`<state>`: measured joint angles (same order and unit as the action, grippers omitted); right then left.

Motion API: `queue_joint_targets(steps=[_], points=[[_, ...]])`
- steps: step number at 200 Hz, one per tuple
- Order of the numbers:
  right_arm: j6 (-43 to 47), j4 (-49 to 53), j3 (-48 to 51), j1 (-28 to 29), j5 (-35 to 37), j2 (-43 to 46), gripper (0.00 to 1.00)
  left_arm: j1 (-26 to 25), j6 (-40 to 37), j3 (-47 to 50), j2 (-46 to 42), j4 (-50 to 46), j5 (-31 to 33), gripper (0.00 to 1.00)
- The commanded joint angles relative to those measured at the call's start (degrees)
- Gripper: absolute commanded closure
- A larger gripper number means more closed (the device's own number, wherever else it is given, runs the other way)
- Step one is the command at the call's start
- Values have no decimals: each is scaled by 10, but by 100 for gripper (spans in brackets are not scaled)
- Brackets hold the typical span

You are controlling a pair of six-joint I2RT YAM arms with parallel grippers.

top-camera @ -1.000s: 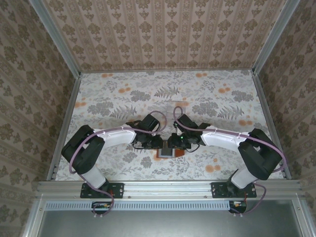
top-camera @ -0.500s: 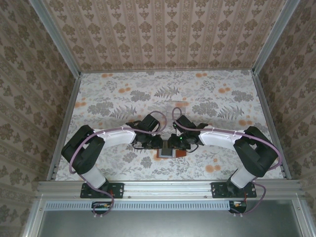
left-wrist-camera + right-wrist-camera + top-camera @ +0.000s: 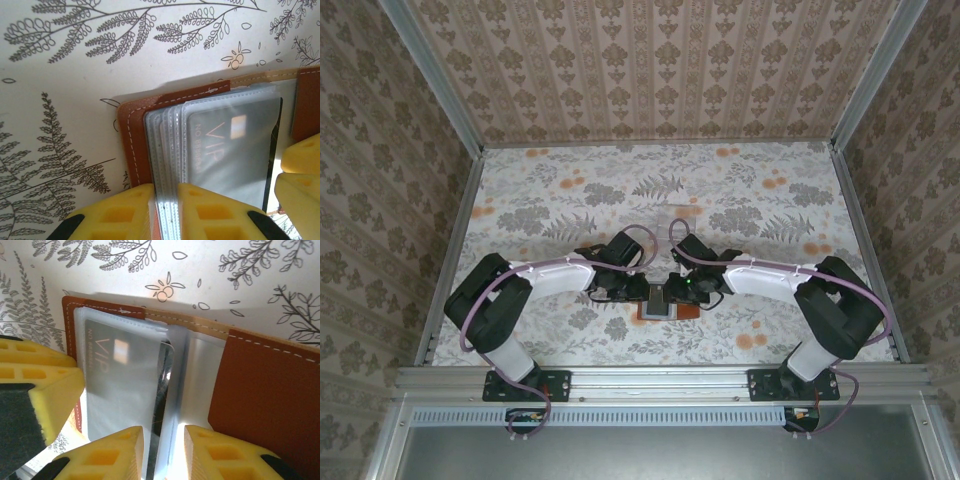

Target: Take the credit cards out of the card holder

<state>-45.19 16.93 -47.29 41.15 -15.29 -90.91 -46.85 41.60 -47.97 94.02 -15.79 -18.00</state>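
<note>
One credit card showing inside the card holder (image 3: 270,390), tucked in a clear pocket (image 3: 167,150). Looks pale grey through the hazy pocket, with "VIP" on it. Just its thin dark edge peeking out. Card holder open and flat on the flowery desk (image 3: 570,190), low in the middle of the top view, right between the two hands. Left hand (image 3: 166,212) at the bottom of its own view, yellow fingers (image 3: 115,217) squeezed tight on the edges of the card holder's clear pockets. Right hand (image 3: 164,455) at the bottom of its own view, fingers a little apart, with a pocket and the card's dark edge in the gap. Can't tell if squeezing or only around them.
</note>
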Motion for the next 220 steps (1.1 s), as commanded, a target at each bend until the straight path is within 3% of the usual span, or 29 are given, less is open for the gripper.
queue_joint_targets(steps=[1,112,169,220], points=[[-9,-15,-8,1,-23,11,72,-3,2,16,6,-11,4,81],[-10,-39,-13,0,-39,-33,72,-3,2,15,4,-14,4,82],[18,55,-38,1,34,-20,72,-2,1,14,5,-20,8,82],[20,55,-46,0,22,9,71,-2,1,8,1,-26,9,82]])
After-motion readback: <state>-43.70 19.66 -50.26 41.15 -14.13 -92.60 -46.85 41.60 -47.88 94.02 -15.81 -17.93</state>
